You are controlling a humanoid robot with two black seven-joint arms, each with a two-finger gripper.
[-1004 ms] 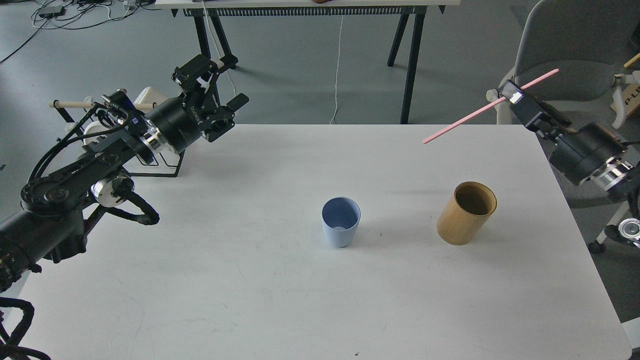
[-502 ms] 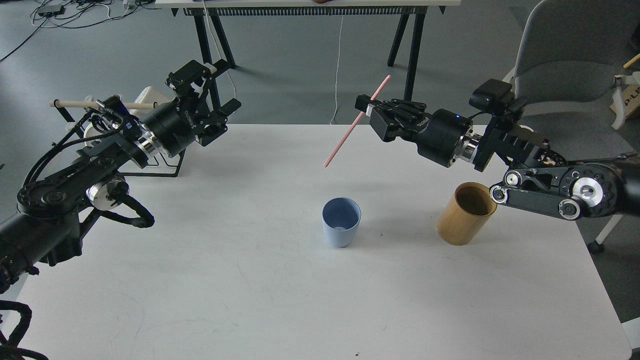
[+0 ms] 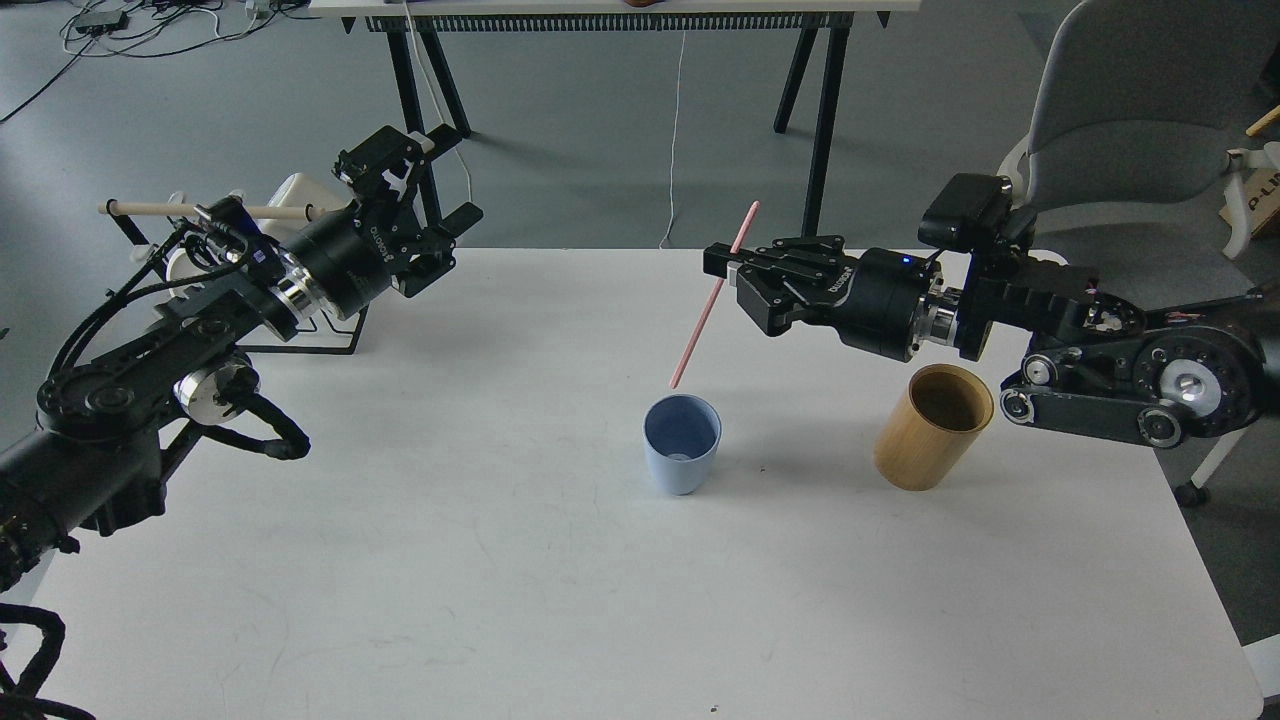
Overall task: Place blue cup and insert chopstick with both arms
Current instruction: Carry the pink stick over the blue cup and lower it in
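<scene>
The blue cup (image 3: 682, 442) stands upright and open near the middle of the white table (image 3: 500, 600). My right gripper (image 3: 725, 272) is shut on the pink chopstick (image 3: 700, 330) near its upper half. The stick slants steeply, its lower tip just above the cup's far rim. My left gripper (image 3: 415, 205) is open and empty, held over the table's far left corner, far from the cup.
A tan wooden cylinder holder (image 3: 934, 427) stands right of the cup, just below my right forearm. A black wire rack with a pale dowel (image 3: 180, 209) and white mugs sits behind my left arm. A grey chair (image 3: 1140, 90) stands at the far right.
My right arm swung in from the far right with the chopstick, then lowered and steepened it until the tip hangs just over the cup. The left arm barely moved.
</scene>
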